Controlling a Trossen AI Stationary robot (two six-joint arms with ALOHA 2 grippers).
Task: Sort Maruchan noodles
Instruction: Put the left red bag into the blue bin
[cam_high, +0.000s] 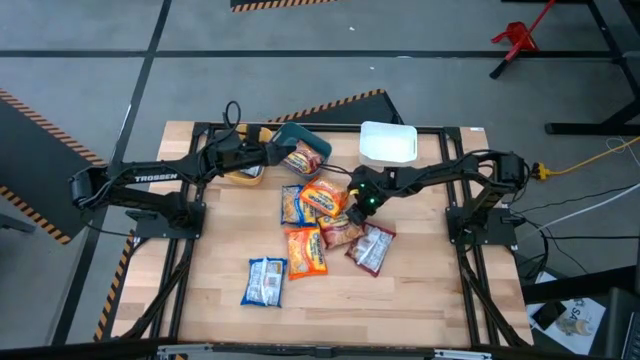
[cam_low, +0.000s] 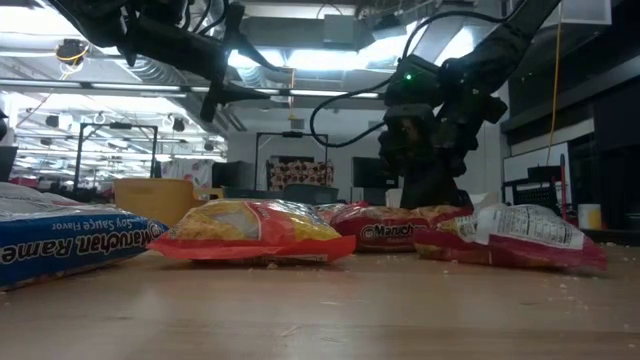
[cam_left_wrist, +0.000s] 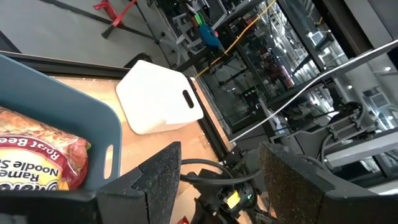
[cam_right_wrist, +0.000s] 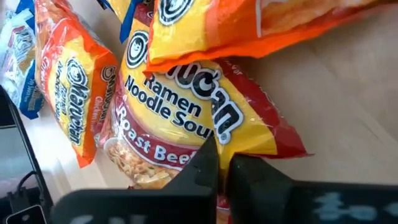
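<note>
**A:** Right hand (cam_high: 358, 207) is fully closed, tips pinching just the edge seam of the dark-red roast beef pkt (cam_right_wrist: 186, 118). What's the risk, biggest first?

**B:** Bench (cam_high: 420, 300) level: the noodle pkts lie in a loose pile mid-bench, between the two arms, w/ a blue one (cam_high: 265, 281) apart nearer the front edge. A sloppy lift could scatter the lot.

**A:** Bins?

**B:** Teal bin (cam_left_wrist: 74, 106) at the back already has one roast beef pkt in it, so prob. the target. Left hand (cam_left_wrist: 219, 163) hovers right over it, fingers about half open, nothing held. If it doesn't clear out, the arms could foul each other there. White bin (cam_high: 388, 143) sits closer to the right arm, so a wrong drop is possible too.

**A:** And the pkt itself?

**B:** An orange pkt (cam_right_wrist: 249, 25) overlaps its far end. Pull straight up and the top one prob. gets dragged or flipped. Film is shiny and slick, too.

**A:** Grip?

**B:** Smallest worry but likeliest, imo. It's a thin pinch on a corner of wrapper, not the noodle block. The pkt will hang and swing, and may slip out or the seam may tear mid-carry. Can't tell how deep the film sits between the tips.
</note>
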